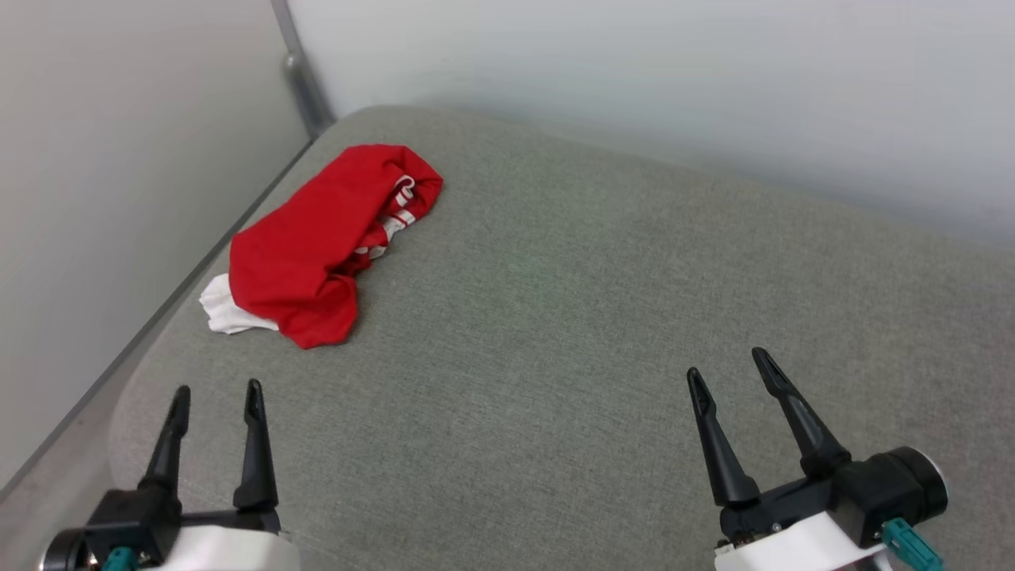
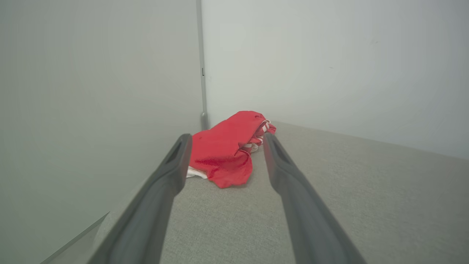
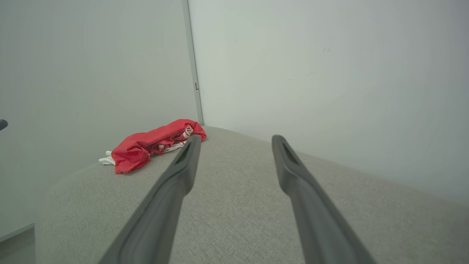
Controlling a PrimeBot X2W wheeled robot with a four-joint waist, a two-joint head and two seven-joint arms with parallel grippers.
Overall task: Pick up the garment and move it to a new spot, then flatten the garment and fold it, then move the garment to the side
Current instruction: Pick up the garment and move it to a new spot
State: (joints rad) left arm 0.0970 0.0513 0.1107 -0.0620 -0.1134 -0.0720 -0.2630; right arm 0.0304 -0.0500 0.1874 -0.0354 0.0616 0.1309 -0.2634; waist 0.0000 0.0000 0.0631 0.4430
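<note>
Carrier: a surface (image 1: pixel 571 317) covered in grey woven cloth is seen from above in the head view, with rounded corners on its left side.
Garment form: the garment (image 1: pixel 309 254) is bunched into a crumpled red heap and is not spread flat.
Garment place: it is laid on the surface near the far left corner, close along the left edge, with its long side running roughly with that edge.
White part: a white piece of cloth (image 1: pixel 226 311) is pushed out from under the near end of the heap, toward the left edge.
Trim: striped trim (image 1: pixel 402 198) in red and white is shown at the far end of the heap, on the side turned to the middle of the surface.
Left end effector: the left end effector (image 1: pixel 217 390) is held over the near left corner with its two fingers parted and nothing between them; it is kept well apart from the garment. In the left wrist view (image 2: pixel 226 136) the garment (image 2: pixel 223 161) is framed beyond the two fingers, untouched.
Right end effector: the right end effector (image 1: pixel 727 363) is held over the near right part of the surface, fingers spread wide and empty. In the right wrist view (image 3: pixel 236 136) the garment (image 3: pixel 146 145) is seen off to the left.
Surroundings: a pale wall panel (image 1: pixel 95 198) is set along the left edge and a back wall (image 1: pixel 634 71) behind the far edge; a grey metal post (image 1: pixel 300 75) is stood where they meet.
</note>
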